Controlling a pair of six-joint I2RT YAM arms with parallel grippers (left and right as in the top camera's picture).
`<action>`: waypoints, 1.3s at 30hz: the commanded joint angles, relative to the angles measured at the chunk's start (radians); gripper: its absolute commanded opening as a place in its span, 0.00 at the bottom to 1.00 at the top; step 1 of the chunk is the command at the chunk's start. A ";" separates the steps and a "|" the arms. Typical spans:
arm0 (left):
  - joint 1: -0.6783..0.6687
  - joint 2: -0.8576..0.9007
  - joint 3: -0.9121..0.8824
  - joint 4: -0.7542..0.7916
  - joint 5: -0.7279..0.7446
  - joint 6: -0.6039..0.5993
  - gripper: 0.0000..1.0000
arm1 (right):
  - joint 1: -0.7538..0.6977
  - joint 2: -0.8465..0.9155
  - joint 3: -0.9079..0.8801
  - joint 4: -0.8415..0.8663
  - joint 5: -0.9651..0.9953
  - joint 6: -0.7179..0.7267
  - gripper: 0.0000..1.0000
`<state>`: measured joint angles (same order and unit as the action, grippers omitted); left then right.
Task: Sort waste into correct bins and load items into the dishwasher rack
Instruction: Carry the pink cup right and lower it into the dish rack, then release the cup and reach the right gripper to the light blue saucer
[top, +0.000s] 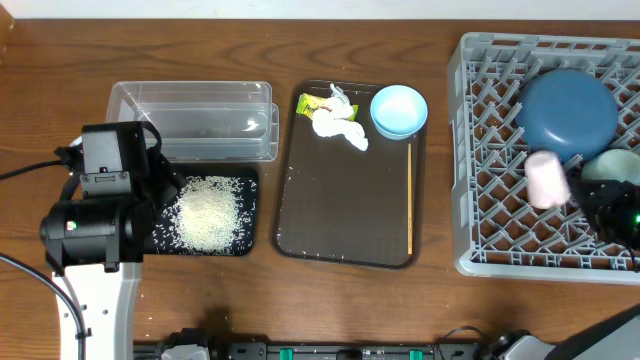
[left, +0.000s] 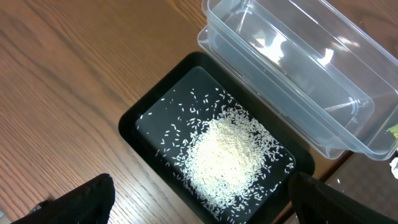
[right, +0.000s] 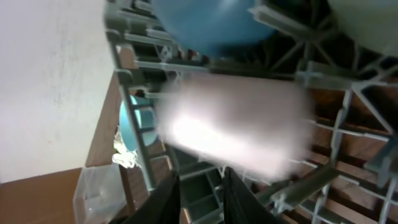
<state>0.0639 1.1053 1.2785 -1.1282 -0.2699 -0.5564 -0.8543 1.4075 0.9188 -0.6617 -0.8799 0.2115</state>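
Brown tray (top: 340, 200) bears the wooden stick (top: 409, 198) parallel to its long edge.

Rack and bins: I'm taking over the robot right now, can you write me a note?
Left gripper: open, over the rice in the black tray.
Right gripper: inside the rack, right by the pink cup; can't tell if it grips.
Done: blue dish and pale dish in the rack, cup there too.
Left: tissue, wrapper, blue bowl and stick lie on the brown tray; none is in the clear tub.
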 joint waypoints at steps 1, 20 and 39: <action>0.005 0.005 0.012 -0.004 -0.023 0.002 0.91 | 0.001 -0.094 -0.002 -0.002 0.020 0.032 0.24; 0.005 0.005 0.012 -0.004 -0.023 0.002 0.91 | 0.425 -0.156 -0.002 0.151 0.620 0.161 0.01; 0.005 0.005 0.012 -0.004 -0.023 0.002 0.91 | 0.454 -0.021 0.039 0.054 0.864 0.170 0.01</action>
<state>0.0639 1.1053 1.2785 -1.1282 -0.2699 -0.5564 -0.3988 1.3972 0.9390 -0.5659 -0.1192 0.3683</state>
